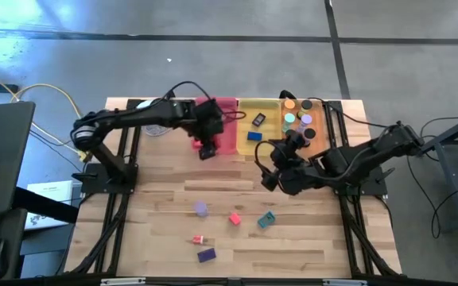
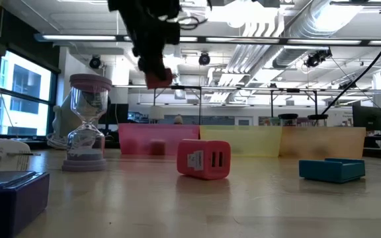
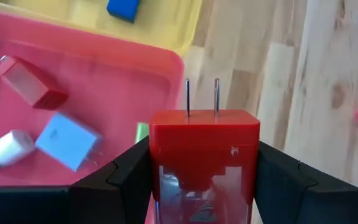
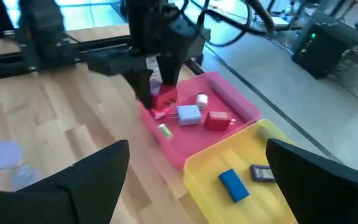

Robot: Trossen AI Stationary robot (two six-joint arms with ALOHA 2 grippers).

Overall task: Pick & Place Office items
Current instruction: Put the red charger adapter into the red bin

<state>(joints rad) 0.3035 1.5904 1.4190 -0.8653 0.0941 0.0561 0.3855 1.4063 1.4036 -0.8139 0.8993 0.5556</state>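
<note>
1. The left gripper (image 3: 201, 180) is clamped on a red plug block (image 3: 204, 152), one finger on each side, its two metal prongs pointing away from the wrist. In the high view it hangs over the near edge of the pink tray (image 1: 227, 127), by the bench's far edge.
2. The low view shows the red plug block raised clear of the bench, above the pink tray's front wall (image 2: 157, 140).
3. Inside the pink tray lie a red block (image 3: 27, 84), a pale blue block (image 3: 67, 140), a white plug piece (image 3: 8, 148) and a small green piece (image 3: 142, 132).
4. The yellow tray (image 1: 265, 115) sits just beside the pink one and holds a blue block (image 1: 254, 136) and a small dark piece (image 1: 258, 120).
5. The orange tray (image 1: 318, 137) stands at the far right corner of the bench with several upright hourglasses (image 1: 296, 117) in it.
6. The right gripper (image 1: 270, 176) hangs over the middle of the bench, right of centre, its fingers wide apart and holding nothing.
7. Loose on the near half of the bench: a lavender hourglass (image 1: 201, 209), a pink block (image 1: 234, 218), a teal block (image 1: 266, 220), a small pink-and-white piece (image 1: 199, 239) and a purple block (image 1: 206, 255).
8. The lavender hourglass stands to the left of the pink block.
</note>
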